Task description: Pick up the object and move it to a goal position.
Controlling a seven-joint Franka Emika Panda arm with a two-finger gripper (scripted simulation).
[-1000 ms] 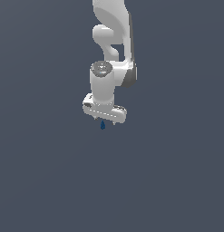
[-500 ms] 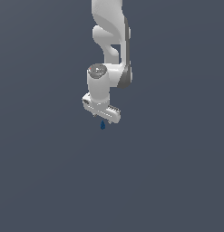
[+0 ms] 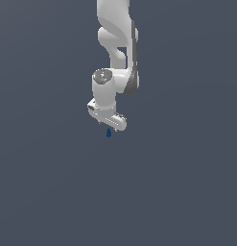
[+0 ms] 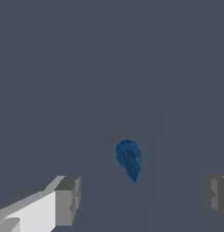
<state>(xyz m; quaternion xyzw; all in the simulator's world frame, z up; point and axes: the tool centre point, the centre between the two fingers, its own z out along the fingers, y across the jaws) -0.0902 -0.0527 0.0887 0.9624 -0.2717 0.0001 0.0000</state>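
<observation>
The object is a tiny dark blue blob just under the white hand in the exterior view. In the wrist view the object looks like a rounded blue head with a short tapered end. My gripper hangs straight over it. In the wrist view my gripper is open, its grey fingertips stand far apart, and the object lies in the gap between them, touching neither.
The white arm comes down from the top of the exterior view. A plain dark grey-blue surface fills the rest of both views. No other object shows.
The hand has stayed almost in place over the blue object, while the upper arm links have shifted a little. The object has not moved.
</observation>
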